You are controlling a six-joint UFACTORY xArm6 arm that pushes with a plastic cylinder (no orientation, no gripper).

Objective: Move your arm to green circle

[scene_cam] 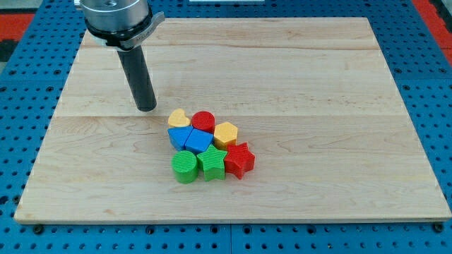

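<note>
The arm ends in no pincer, only a straight dark rod, so there is nothing to spread or press together; my tip (146, 109) rests on the wooden board (318, 85) in its upper left part, holding nothing and touching no block. The rod rises from the tip, leaning slightly toward the view's left, into a round metal mount (116, 17) at the view's top edge. Just to the right of the tip and slightly lower lies a tight cluster of eight blocks. Nearest the tip is the yellow heart (179, 118), with the red circle (203, 121) beside it on the right and the yellow hexagon (225, 133) further right. Below the heart sit two blue blocks, a blue one (179, 136) whose shape is hard to make out and a blue pentagon-like block (198, 140). Along the bottom of the cluster stand the green circle (185, 166), the green star (211, 162) and the red star (239, 159), from left to right. The green circle is at the cluster's lower left corner, below and to the right of the tip, apart from it, with the blue blocks lying between. The board is pale wood made of joined planks, and it lies on a blue perforated surface (431, 106), with some red visible in the view's top corners.
</note>
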